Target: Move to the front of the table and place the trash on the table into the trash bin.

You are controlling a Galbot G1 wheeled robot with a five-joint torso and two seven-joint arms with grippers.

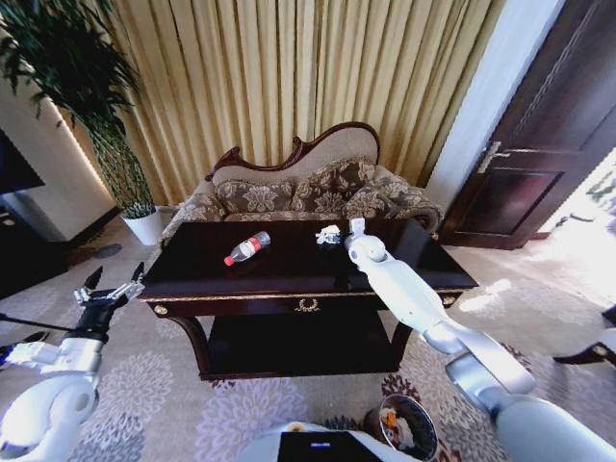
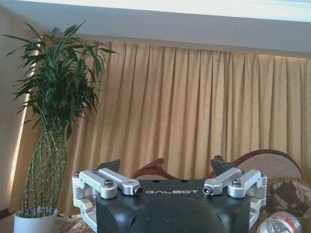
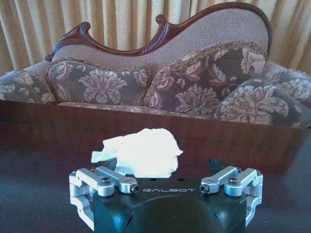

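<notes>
Right wrist view, item one: my right gripper (image 3: 167,174), fingers spread wide, low over the table (image 3: 43,160). Directly ahead, between the two open fingers and just beyond their tips, lies the crumpled white paper (image 3: 138,151). I cannot tell whether either finger is touching it yet.

Item two, head view: the right gripper (image 1: 352,231) sits at the far side of the table (image 1: 289,279) with the arm reaching across it; the paper (image 1: 329,234) lies just beside the gripper, toward my left. Further to that side, well apart, a clear plastic bottle (image 1: 247,247) lies on its side, red cap toward me.

Item three: the trash bin (image 1: 406,428), down on the carpet close to my base, well behind and below the right gripper. It appears to hold some litter already.

Item four: my left gripper (image 1: 109,289), fingers apart, parked off the table's left end, idle.

Handling notes, as judgement: the paper is light and springy, so I should advance until it sits well between the fingers, keep the fingertips just clear of the glossy top, then close gently and fully. A grip on an outer fold alone may slip. Lift straight up before swinging back toward the bin.
</notes>
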